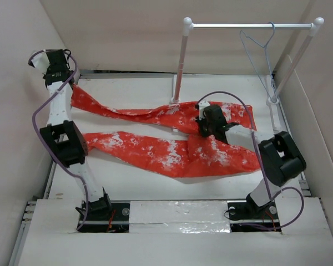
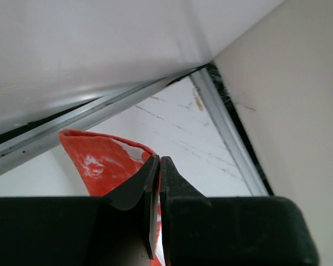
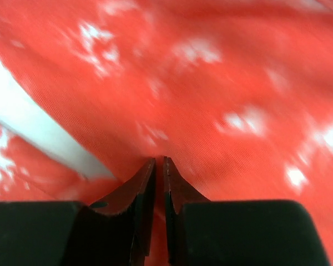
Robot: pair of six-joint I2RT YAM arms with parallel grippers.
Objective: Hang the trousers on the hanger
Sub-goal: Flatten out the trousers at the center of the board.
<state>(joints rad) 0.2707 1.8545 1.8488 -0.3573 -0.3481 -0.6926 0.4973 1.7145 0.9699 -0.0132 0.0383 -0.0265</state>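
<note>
Since the trousers (image 1: 155, 149) are thin, limp cloth, I expect them to be light, to sag wherever they are unsupported, and to slip readily over wire. They lie spread flat on the table (image 1: 127, 188), both legs running left and the waist end at the right. The hanger (image 1: 258, 52) hangs from the rail (image 1: 250, 25) at the far right, well apart from them. My right gripper (image 3: 160, 162) is pressed into the cloth near the crotch, its jaws drawn almost together and seemingly nipping a fold. My left gripper (image 2: 159, 160) is clenched on the cloth, up by the far-left corner near the far leg's hem. I'd take hold at the waistband or the hems, where doubled cloth should give better purchase.
</note>
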